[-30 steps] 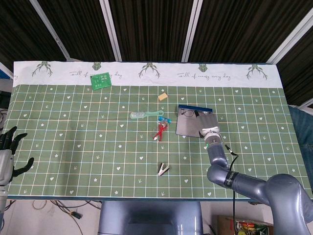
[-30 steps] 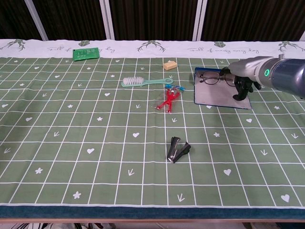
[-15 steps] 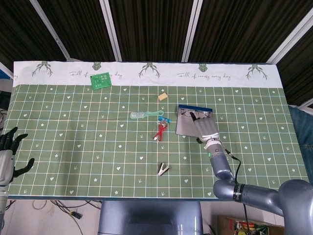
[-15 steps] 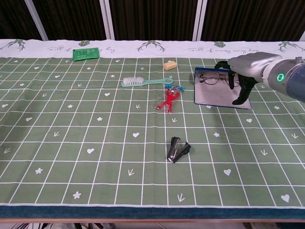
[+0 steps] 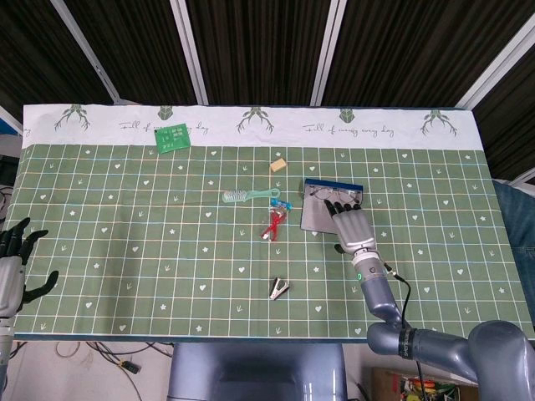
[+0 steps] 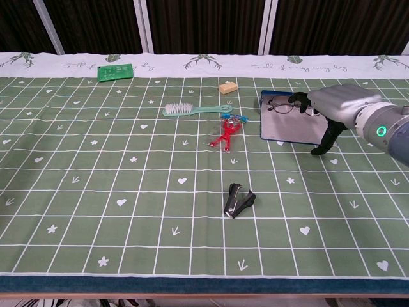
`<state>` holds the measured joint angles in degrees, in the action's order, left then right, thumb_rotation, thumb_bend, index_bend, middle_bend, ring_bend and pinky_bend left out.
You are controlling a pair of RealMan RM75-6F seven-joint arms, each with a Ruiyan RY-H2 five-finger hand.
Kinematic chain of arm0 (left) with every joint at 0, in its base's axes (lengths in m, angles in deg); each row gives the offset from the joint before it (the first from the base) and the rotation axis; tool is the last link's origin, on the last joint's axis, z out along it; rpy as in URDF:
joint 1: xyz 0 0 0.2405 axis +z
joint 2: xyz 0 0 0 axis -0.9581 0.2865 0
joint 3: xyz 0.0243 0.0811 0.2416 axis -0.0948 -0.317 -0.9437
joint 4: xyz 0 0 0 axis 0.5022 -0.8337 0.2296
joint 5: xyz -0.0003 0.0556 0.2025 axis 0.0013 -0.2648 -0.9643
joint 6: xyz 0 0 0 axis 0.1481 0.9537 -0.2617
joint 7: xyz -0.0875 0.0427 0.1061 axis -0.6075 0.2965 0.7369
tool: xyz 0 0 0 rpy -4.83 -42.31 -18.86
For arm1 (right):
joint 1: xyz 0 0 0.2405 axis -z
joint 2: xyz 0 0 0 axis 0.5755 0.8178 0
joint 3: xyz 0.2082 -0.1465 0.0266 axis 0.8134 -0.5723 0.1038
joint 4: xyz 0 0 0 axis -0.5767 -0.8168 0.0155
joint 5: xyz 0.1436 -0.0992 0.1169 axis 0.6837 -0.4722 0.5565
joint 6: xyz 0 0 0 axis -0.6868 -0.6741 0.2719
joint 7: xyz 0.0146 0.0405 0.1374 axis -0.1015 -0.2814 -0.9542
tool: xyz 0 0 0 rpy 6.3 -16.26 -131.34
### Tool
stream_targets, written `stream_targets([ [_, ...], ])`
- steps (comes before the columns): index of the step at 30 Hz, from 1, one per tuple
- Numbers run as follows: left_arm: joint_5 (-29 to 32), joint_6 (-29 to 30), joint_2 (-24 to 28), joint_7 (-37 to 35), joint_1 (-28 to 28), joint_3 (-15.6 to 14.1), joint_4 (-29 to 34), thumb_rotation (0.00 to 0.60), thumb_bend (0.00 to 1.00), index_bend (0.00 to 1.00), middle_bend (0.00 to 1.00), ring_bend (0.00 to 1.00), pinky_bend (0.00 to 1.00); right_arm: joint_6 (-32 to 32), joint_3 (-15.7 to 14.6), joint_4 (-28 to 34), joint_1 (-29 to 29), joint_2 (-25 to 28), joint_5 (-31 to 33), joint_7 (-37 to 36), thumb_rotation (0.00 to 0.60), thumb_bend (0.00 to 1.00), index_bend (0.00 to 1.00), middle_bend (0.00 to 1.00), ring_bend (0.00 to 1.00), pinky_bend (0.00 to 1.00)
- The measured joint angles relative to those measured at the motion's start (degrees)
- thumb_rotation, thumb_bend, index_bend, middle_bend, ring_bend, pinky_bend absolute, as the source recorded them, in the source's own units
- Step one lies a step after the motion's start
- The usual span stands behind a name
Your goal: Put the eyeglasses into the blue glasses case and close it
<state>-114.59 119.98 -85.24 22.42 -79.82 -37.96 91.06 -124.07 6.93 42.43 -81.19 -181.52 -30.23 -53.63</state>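
The blue glasses case [image 5: 318, 219] lies open and flat on the green cloth, right of centre; in the chest view the case [image 6: 287, 126] shows its grey lining. The dark-framed eyeglasses [image 5: 321, 193] rest inside it along the far edge, and in the chest view the eyeglasses [image 6: 285, 104] lie folded. My right hand [image 5: 352, 225] hovers over the case's near right corner with its fingers spread, holding nothing; in the chest view the right hand [image 6: 337, 106] points toward the glasses. My left hand [image 5: 14, 266] hangs open off the table's near left corner.
A teal brush [image 6: 192, 109], a red and blue clip-like item [image 6: 225, 133] and a beige block [image 6: 227, 87] lie left of the case. A black staple remover [image 6: 239, 200] sits nearer me. A green card [image 6: 112, 71] lies at the far left.
My right hand has drawn back toward me from the middle of the case and spread its fingers. The glasses and the case have stayed put.
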Motion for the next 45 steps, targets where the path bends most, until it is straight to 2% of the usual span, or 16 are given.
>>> stream_targets([
  [12, 0.18, 0.1, -0.03, 0.19, 0.02, 0.08, 0.04, 0.6, 0.29, 0.19, 0.0, 0.0, 0.0, 2.22, 2.2, -4.02, 0.88, -2.45, -1.68, -0.36, 0.6, 0.36, 0.14, 0.22, 0.26, 0.27],
  [24, 0.13, 0.25, -0.13, 0.29, 0.04, 0.1, -0.08, 0.6, 0.29, 0.19, 0.0, 0.0, 0.0, 4.83, 3.6, -5.99, 1.2, -3.18, -1.91, 0.25, 0.6, 0.32, 0.14, 0.22, 0.26, 0.27],
  [45, 0.18, 0.33, -0.17, 0.17, 0.05, 0.19, -0.11, 0.6, 0.29, 0.19, 0.0, 0.0, 0.0, 7.7, 5.77, -7.76, 1.27, -3.63, -1.53, 0.89, 0.6, 0.32, 0.15, 0.22, 0.26, 0.27],
])
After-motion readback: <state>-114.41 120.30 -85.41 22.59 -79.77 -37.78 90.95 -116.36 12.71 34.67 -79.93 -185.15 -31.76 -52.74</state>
